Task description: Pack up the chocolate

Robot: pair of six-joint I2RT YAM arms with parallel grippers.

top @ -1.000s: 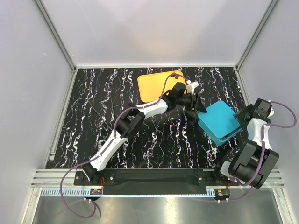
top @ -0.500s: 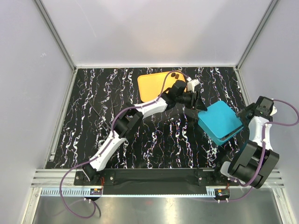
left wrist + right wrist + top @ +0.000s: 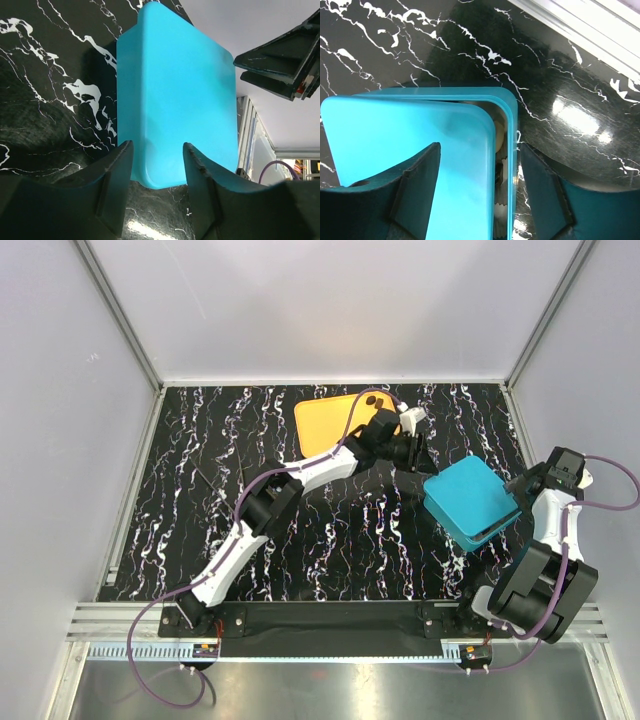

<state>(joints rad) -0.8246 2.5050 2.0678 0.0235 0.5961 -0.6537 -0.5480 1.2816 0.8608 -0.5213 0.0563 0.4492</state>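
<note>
The teal box (image 3: pixel 470 500) sits at the right of the table with its lid (image 3: pixel 410 160) lying askew on it. A narrow gap along the box rim (image 3: pixel 513 150) shows chocolate (image 3: pixel 499 145), cream and dark pieces in paper cups. My right gripper (image 3: pixel 477 172) is open, one finger over the lid and the other outside the rim. It sits at the box's right edge (image 3: pixel 528 490). My left gripper (image 3: pixel 157 167) (image 3: pixel 413 448) is open and empty, just short of the lid's near corner (image 3: pixel 175 90), between box and tray.
The flat orange tray (image 3: pixel 335 425) lies at the back centre, partly under my left arm, with two small dark pieces (image 3: pixel 374 399) at its far right corner. White walls and metal rails border the black marbled table (image 3: pixel 200 460).
My left gripper has drawn back from the box toward the tray, and its jaws have narrowed a little. My right gripper shifted slightly right at the box edge.
</note>
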